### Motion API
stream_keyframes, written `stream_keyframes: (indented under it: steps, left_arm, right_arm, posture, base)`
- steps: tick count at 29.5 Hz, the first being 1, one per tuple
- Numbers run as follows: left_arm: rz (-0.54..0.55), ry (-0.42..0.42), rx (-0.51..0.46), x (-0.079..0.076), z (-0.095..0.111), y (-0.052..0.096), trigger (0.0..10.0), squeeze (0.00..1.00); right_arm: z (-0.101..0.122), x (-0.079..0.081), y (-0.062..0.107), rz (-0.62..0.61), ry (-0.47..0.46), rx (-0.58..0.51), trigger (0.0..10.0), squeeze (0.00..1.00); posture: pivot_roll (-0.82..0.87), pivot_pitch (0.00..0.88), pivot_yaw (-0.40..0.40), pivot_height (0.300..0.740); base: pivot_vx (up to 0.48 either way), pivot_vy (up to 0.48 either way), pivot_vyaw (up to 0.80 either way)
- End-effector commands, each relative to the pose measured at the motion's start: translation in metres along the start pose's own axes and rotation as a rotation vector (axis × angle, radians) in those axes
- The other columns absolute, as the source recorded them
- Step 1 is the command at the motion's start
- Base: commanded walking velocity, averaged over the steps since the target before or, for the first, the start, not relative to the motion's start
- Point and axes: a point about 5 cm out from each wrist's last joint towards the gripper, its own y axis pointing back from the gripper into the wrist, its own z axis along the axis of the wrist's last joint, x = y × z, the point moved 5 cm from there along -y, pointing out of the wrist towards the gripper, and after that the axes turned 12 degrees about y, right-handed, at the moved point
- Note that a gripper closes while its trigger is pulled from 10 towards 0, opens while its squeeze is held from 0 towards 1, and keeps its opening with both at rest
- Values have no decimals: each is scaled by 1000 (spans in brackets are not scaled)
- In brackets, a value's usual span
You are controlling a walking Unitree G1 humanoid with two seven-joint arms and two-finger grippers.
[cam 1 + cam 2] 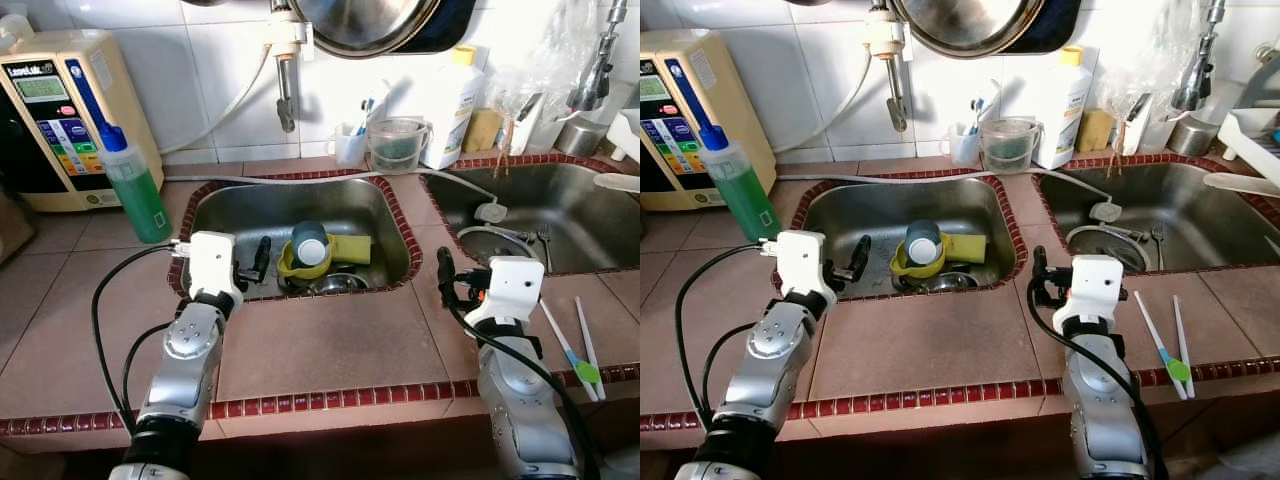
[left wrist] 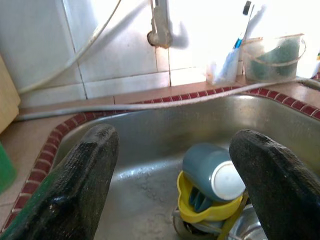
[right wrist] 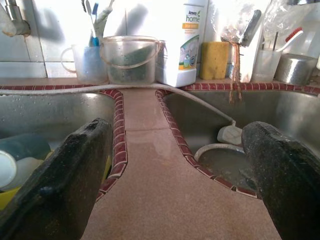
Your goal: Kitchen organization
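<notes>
Fingers of both grippers are spread apart, holding nothing: the left gripper (image 1: 258, 262) at the left sink's (image 1: 215, 210) near-left rim, the right gripper (image 1: 447, 272) over the table (image 1: 330, 340) between sinks. A blue cup (image 1: 309, 243) lies in a yellow bowl (image 1: 292, 266) inside the left sink.

1. The white bottle (image 3: 181, 42), upper middle of the right wrist frame, carries a label reading "home", with a smaller word above it too small to be sure of.
2. The beige appliance (image 1: 60, 115), upper left, bears a brand plate; its letters are illegible.
</notes>
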Motion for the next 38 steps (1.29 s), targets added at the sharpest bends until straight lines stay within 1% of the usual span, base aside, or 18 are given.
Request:
stream_keyframes:
  steps: [1,13,21,27,34,36,38]
  left_arm:
    - [-4,-12,1,0,1,-3,10000,0]
    - [0,-20,-2,1,1,-4,10000,0]
    - [1,-28,-11,0,2,-5,10000,0]
    - [14,-24,-19,2,3,-4,10000,0]
    - [31,-16,-31,4,4,-3,10000,0]
    - [54,-13,-43,9,6,-2,10000,0]
    - [59,-10,-44,10,6,-1,10000,0]
  right_arm:
    - [6,-3,1,-16,-3,-23,10000,0]
    - [6,1,0,-9,-11,-20,10000,0]
    - [8,8,-4,19,-19,-24,10000,0]
    - [7,9,-5,26,-19,-23,10000,0]
    - [7,17,-7,55,-23,-22,10000,0]
    - [9,20,-10,74,-23,-24,10000,0]
    - [9,21,-11,79,-23,-25,10000,0]
  posture:
    - [-244,0,104,740]
    - [-223,0,93,740]
    - [-199,0,72,740]
    - [-190,0,66,740]
    - [-161,0,38,740]
    - [-147,0,22,740]
    - [-147,0,22,740]
  base:
    - [0,0,0]
    - [0,0,0]
    - [0,0,0]
    - [0,0,0]
    - [0,0,0]
    - [0,0,0]
    - [0,0,0]
